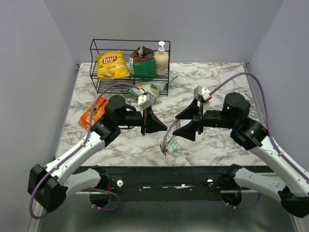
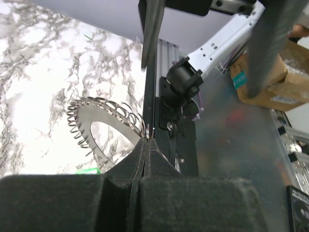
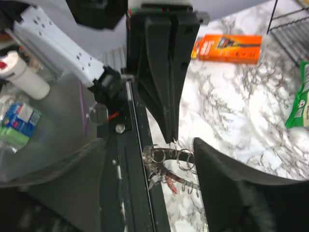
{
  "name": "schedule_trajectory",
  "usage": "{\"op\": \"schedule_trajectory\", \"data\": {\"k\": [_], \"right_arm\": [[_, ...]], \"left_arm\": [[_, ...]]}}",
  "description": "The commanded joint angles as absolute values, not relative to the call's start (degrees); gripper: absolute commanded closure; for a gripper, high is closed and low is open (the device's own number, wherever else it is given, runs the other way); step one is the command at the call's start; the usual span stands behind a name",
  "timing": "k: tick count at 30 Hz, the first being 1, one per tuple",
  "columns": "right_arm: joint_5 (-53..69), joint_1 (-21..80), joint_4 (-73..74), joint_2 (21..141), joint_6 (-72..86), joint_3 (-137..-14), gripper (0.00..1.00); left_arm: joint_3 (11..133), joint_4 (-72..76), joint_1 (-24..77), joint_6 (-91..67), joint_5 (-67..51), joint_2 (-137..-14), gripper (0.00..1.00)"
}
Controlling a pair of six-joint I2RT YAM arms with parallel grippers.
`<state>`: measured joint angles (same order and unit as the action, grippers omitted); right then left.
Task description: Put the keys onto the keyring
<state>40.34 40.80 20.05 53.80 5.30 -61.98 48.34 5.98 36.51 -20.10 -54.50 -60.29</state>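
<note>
The keyring [image 1: 169, 139] is a pale coil of wire loops hanging between the two grippers, over the table's front middle. My left gripper [image 1: 165, 127] is shut, its tips pinching one loop at the coil's top [image 2: 147, 140]. In the left wrist view the keyring [image 2: 99, 113] curves away to the left, with a green thing on the table below it. My right gripper [image 1: 177, 123] stands open, its fingers [image 3: 227, 179] on either side of the keyring [image 3: 181, 158] without touching it. A red key [image 3: 170, 182] dangles from the coil. No blue key shows.
A black wire rack [image 1: 129, 67] at the back holds a yellow chips bag [image 1: 111, 65], a green bag [image 1: 144, 65] and a soap bottle [image 1: 161, 59]. An orange packet [image 1: 94, 113] lies left and a green packet [image 1: 149, 89] before the rack. The black front rail [image 1: 169, 175] runs just below the keyring.
</note>
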Motion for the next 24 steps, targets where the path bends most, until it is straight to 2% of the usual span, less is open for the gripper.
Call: {"op": "schedule_trajectory", "data": {"k": [1,3,14,24], "right_arm": [[33.5,41.0,12.2,49.3,9.7,-59.7,0.14],[32.9,41.0,12.0,48.9,9.8,-59.3,0.11],[35.2,41.0,11.5,49.0,10.5,-59.4,0.11],[38.8,41.0,8.9,49.6,12.3,-60.2,0.16]], "left_arm": [[45.2,20.5,36.9,-25.2,-49.9,-56.8,1.00],[43.4,23.4,36.8,-27.4,-48.6,-56.2,1.00],[33.5,48.7,36.8,-36.0,-44.0,-53.0,1.00],[28.2,69.2,36.8,-46.6,-40.3,-54.6,1.00]]}}
